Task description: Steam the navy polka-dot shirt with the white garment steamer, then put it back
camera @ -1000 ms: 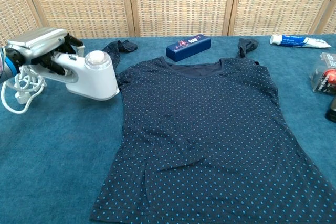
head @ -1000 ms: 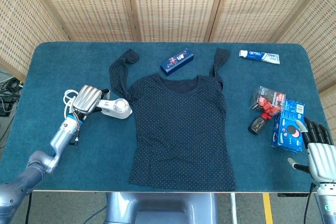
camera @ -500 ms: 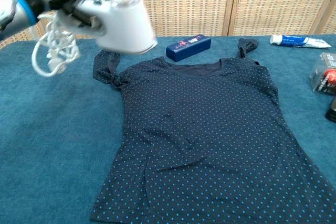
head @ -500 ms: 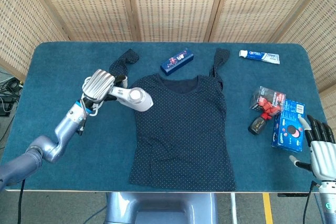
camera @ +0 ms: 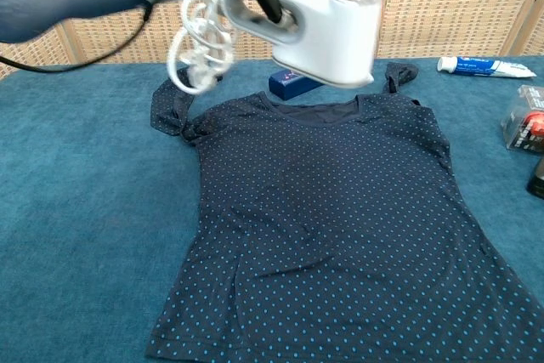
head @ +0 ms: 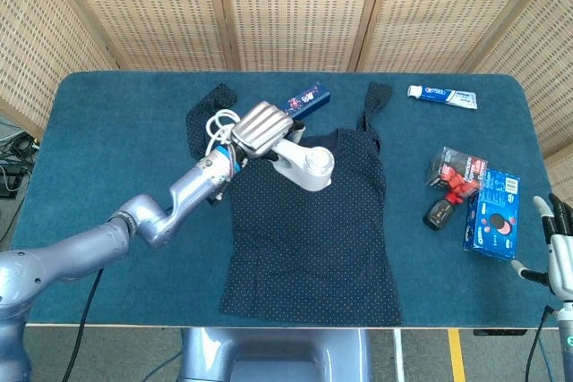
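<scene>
Fingers (head: 261, 123) of my left hand (head: 260, 128) are wrapped around the handle of the white garment steamer (head: 304, 164), which I'm carrying in the air over the upper chest of the navy polka-dot shirt (head: 309, 239). From the chest view the steamer's head (camera: 336, 31) is clearly lifted off the fabric, with the neckline below it, and its coiled white cord (camera: 197, 44) dangles from the handle end, off toward the shirt's left sleeve. The shirt lies flat, front up, in the middle of the desk (head: 116, 149), both sleeves folded up toward the far edge.

I judge I'm at the start of the steaming step: the tool is picked up and positioned, but the steamer is not yet down at the cloth. The next move calls for lowering the head close to the fabric and sweeping it down the body of the shirt, keeping the cord from dragging across the sleeve.

My right hand (head: 560, 252) sits at the near right edge of the desk, fingers spread and grasping nothing. Beside it lies a blue box (head: 492, 214), with a red-and-black packet (head: 455, 172) just beyond it. A dark blue box (head: 306, 98) sits at the shirt's collar, and a toothpaste tube (head: 442, 96) lies at the far right.
</scene>
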You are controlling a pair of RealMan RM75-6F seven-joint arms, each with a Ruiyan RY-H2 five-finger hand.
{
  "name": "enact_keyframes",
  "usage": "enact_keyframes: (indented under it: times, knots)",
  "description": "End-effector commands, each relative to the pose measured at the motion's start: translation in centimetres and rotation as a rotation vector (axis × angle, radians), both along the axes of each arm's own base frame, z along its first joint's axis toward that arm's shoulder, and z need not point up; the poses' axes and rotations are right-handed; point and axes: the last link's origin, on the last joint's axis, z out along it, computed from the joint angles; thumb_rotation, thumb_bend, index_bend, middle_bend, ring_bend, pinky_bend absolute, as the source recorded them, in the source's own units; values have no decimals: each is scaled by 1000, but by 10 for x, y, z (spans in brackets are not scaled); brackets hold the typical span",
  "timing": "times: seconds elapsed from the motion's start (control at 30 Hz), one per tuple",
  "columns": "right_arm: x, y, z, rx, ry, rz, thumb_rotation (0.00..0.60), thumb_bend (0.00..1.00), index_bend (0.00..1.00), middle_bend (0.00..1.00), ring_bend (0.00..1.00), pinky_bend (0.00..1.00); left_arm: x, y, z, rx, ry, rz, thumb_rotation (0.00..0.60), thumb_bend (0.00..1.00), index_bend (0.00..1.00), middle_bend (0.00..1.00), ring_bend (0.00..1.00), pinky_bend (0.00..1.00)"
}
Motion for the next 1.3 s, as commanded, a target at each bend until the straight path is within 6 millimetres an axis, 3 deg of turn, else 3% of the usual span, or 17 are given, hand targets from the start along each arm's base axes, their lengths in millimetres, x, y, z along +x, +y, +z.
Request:
enact_keyframes:
  times: [0.03,0.3,0.57,0.83,1.3]
  knots:
    - [-1,0,1,-5,0,-5,600,0,0,0,0,0,24,-5,-29,-46,10,-8,600,825,1000,943,901,1000]
    - [-7,-3,3,-12,-1,-31,600,0,0,0,0,0,55,-25,-96,-132,62,-38,600,826,1000,943,901,1000]
    - [-13,-7,3,-5,-1,-58,600,0,0,0,0,0,58,-51,-147,-251,125,-53,600,843,1000,943,901,1000]
    - [-13,-6,3,-8,1,-59,600,0,0,0,0,0,48,-64,-167,-310,174,-71,600,847,1000,944,901,1000]
    - [-12,-5,3,-6,-1,-51,600,0,0,0,0,0,21,-61,-173,-333,196,-38,600,848,1000,943,901,1000]
